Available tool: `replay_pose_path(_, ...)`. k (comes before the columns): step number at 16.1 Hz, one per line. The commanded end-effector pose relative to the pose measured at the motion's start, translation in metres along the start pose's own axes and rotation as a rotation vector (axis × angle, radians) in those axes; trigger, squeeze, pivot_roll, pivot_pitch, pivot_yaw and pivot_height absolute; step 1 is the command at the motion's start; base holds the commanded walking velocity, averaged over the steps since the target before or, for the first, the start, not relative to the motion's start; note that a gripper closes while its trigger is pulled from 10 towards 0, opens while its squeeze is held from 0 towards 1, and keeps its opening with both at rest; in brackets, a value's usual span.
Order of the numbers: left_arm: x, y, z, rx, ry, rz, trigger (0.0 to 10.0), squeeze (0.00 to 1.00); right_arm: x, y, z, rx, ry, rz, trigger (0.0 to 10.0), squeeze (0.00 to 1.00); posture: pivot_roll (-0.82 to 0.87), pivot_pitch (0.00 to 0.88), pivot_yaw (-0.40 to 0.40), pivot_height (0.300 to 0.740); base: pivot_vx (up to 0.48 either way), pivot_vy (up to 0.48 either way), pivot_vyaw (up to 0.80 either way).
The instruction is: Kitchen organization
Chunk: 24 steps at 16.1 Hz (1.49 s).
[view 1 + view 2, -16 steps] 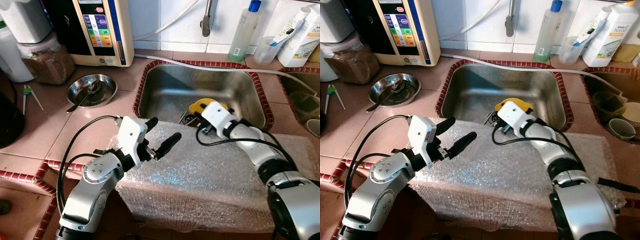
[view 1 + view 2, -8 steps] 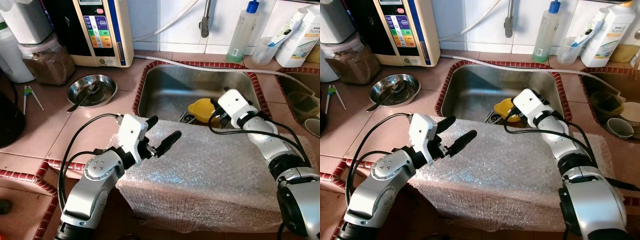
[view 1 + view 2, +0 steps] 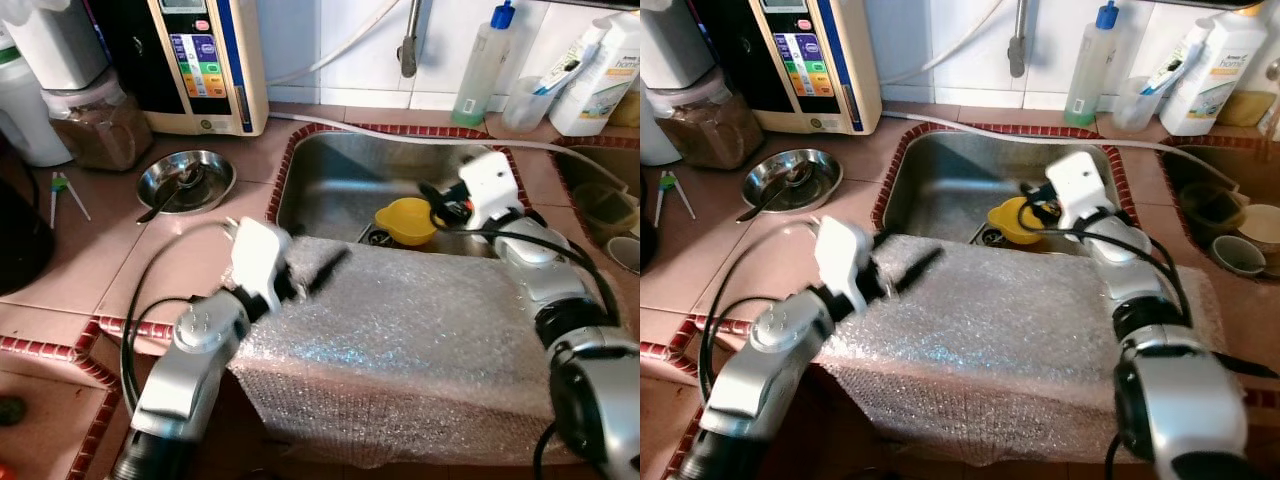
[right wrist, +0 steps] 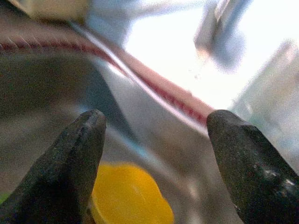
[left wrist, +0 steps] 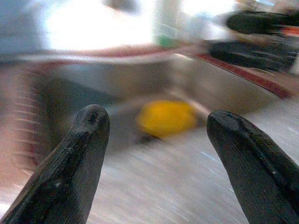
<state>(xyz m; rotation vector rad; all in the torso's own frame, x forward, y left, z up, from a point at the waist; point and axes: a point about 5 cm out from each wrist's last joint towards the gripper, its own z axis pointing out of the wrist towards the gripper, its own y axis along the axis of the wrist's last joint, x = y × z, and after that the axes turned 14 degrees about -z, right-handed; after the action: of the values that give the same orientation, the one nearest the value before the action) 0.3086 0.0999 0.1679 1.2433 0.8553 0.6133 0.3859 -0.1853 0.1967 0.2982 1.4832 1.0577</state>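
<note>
Right gripper [image 3: 445, 205], fingers wide, hovers beside the yellow cup [image 3: 405, 221] at frame centre; a misjudged close could knock it over. Left gripper [image 5: 154, 154] fingers wide too.

A steel bowl [image 3: 186, 180] with a spoon in it sits on the tiled counter [image 3: 90, 250] left of the sink. A water machine [image 3: 195, 62] and a jar [image 3: 85, 120] stand behind it, near the wall.

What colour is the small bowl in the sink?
Yellow; the bowl shows best in the left eye view.
</note>
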Motion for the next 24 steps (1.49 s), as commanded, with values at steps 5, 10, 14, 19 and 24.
replay_pose_path(5,0.042,0.027,0.015,-0.168,0.332,0.098,10.0,0.00,0.092,0.035,-0.053,-0.202,0.185,0.119,10.0,1.00,0.09,0.078,0.036,0.740,0.000,0.000,0.00)
replay_pose_path(10,0.090,0.019,0.000,-0.183,0.675,0.152,10.0,0.00,0.126,0.050,-0.101,-0.112,0.137,0.303,10.0,1.00,0.04,0.068,0.028,0.740,0.000,0.000,0.00)
replay_pose_path(14,0.109,0.016,-0.010,-0.209,0.787,0.164,10.0,0.00,0.129,0.061,-0.115,-0.042,0.085,0.377,10.0,1.00,0.04,0.068,0.022,0.740,0.000,0.000,0.00)
replay_pose_path(19,0.137,0.022,-0.024,-0.205,0.961,0.156,10.0,0.00,0.127,0.078,-0.114,-0.053,0.072,0.387,10.0,1.00,0.04,0.077,0.022,0.740,0.000,0.000,0.00)
replay_pose_path(24,0.148,0.009,-0.031,-0.161,1.073,0.022,10.0,0.00,0.130,0.093,-0.117,-0.094,0.127,0.433,10.0,1.00,0.03,0.079,0.026,0.740,0.000,0.000,0.00)
